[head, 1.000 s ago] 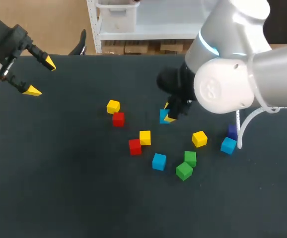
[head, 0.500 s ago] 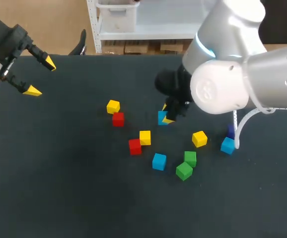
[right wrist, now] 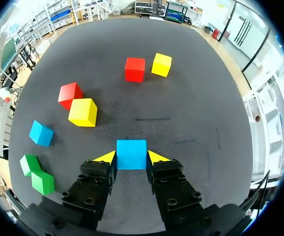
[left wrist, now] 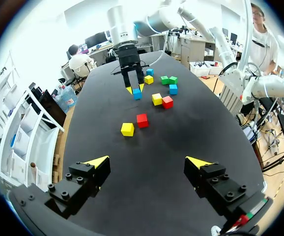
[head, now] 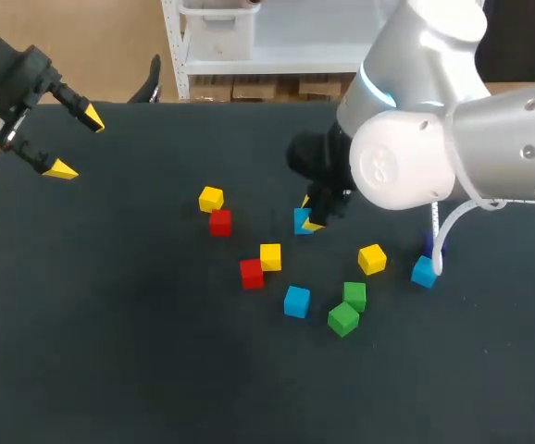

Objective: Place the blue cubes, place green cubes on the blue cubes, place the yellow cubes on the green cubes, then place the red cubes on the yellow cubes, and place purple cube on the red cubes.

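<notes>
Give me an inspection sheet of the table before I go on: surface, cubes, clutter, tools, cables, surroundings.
Surface: dark table, flat.
Job's things: gripped blue cube; two loose blue cubes; two green cubes, close together; three yellow cubes; two red cubes; purple cube, partly behind the white cable. Nothing stacked.
Clutter: nothing seen.
Tools: left tool open, empty, over the far left corner; right tool shut on the gripped blue cube.
Cables: white cable hangs from the right arm beside the purple cube.
Surroundings: nothing seen reaching over the table.
</notes>
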### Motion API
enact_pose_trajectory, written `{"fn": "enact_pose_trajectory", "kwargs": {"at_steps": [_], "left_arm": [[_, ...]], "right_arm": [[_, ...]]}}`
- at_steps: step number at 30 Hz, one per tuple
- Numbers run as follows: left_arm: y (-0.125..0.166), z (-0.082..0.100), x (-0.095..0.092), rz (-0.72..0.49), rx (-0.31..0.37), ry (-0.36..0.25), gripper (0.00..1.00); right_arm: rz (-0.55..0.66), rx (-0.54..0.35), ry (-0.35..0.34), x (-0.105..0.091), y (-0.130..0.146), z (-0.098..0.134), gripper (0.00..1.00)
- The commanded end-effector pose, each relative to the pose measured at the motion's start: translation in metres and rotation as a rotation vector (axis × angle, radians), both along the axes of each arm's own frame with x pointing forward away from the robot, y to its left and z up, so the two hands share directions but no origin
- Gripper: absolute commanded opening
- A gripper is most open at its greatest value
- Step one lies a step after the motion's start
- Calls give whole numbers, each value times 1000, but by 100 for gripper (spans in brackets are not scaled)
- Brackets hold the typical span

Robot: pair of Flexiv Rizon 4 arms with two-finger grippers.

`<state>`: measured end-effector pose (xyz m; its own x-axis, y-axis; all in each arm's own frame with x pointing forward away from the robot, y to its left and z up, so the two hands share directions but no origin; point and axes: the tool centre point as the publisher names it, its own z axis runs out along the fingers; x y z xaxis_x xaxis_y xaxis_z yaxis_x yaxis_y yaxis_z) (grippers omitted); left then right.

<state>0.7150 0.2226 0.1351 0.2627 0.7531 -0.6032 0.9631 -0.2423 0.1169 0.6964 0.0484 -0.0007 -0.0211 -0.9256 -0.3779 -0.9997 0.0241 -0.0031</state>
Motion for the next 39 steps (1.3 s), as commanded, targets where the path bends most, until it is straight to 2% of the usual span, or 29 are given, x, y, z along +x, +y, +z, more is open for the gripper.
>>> {"fn": "enact_pose_trajectory", "kwargs": {"at_steps": [1, 7, 21, 23, 27, 39], "left_arm": [[0, 0, 0, 0, 0, -3, 100], [0, 0, 0, 0, 0, -3, 100], [0, 0, 0, 0, 0, -3, 100], [0, 0, 0, 0, 0, -3, 100], [0, 0, 0, 0, 0, -3, 100], [0, 0, 0, 0, 0, -3, 100]], "right_arm": [[-1, -2, 2, 3, -1, -2, 0], [-3, -3, 6, 4, -2, -4, 0], [2, -1, 7, 5, 1, -6, 12], [2, -1, 7, 5, 1, -6, 14], [1, 0, 5, 7, 1, -6, 27], [3, 2, 7, 8, 0, -6, 36]]}}
